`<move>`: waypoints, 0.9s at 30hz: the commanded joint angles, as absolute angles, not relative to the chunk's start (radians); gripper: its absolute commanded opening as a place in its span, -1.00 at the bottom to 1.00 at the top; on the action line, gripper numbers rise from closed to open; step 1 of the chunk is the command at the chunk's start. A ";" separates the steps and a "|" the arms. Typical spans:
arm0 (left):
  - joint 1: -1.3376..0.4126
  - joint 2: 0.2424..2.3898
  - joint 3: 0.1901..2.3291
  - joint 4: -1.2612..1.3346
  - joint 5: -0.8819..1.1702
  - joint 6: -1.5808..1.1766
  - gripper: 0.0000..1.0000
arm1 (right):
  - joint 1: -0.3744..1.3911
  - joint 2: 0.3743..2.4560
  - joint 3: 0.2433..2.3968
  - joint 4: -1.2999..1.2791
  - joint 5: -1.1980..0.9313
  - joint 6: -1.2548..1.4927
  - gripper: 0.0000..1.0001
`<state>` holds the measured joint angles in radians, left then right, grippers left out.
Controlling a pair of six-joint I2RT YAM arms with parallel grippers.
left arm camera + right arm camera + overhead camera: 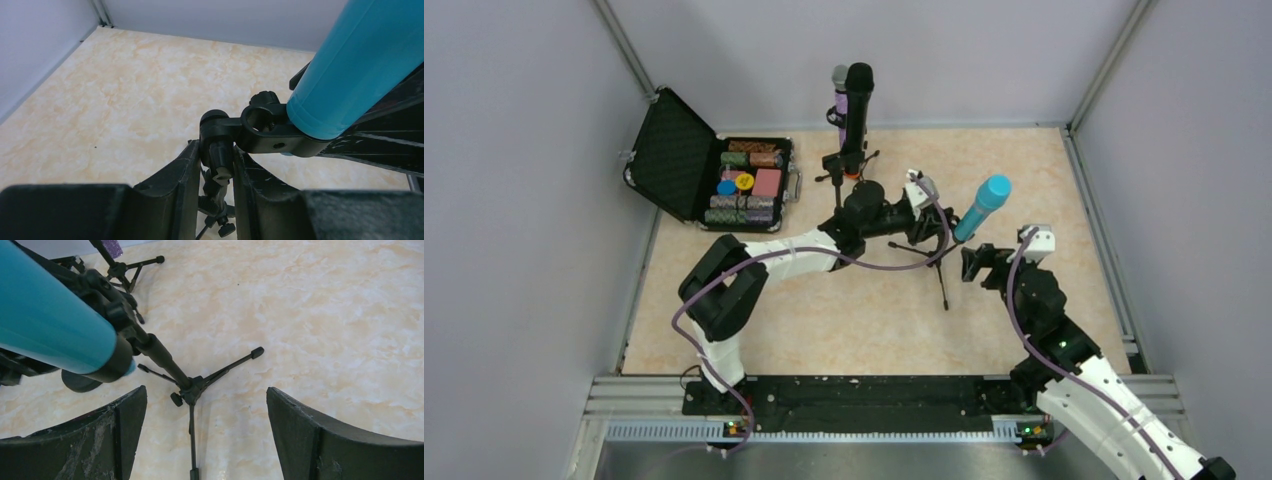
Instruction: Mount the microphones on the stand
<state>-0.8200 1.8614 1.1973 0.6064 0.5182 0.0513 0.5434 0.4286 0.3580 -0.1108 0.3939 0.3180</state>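
Observation:
The light blue microphone point(984, 205) sits tilted in the clip point(270, 132) of the near tripod stand point(942, 278). My left gripper point(936, 228) is shut on that stand's black upper post point(218, 155), just below the clip, with the blue microphone point(360, 65) above it to the right. My right gripper point(969, 262) hangs open just right of the stand, holding nothing; from its wrist the blue microphone point(50, 325) and the tripod base point(192, 387) lie ahead. At the back, the purple microphone point(840, 95) and the black microphone point(858, 100) stand upright in stands.
An open black case point(714, 165) with coloured chips lies at the back left. The back stands' tripod legs point(122, 267) spread on the marbled tabletop. Grey walls close in the table on three sides.

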 commanded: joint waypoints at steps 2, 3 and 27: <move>-0.821 1.743 1.175 0.709 0.540 0.030 -1.00 | 0.551 0.423 0.351 -0.068 0.384 0.316 0.74; -0.821 1.735 1.176 0.708 0.538 0.029 -1.00 | 0.551 0.422 0.350 -0.067 0.384 0.315 0.74; -0.822 1.583 1.391 0.482 0.478 -0.062 -1.00 | 0.551 0.573 0.288 0.175 0.281 0.288 0.77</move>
<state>-0.8200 1.6646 1.3003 0.4416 0.5026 -0.0105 0.5434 0.5362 0.2943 0.0711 0.3050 0.3126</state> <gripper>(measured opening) 0.314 0.877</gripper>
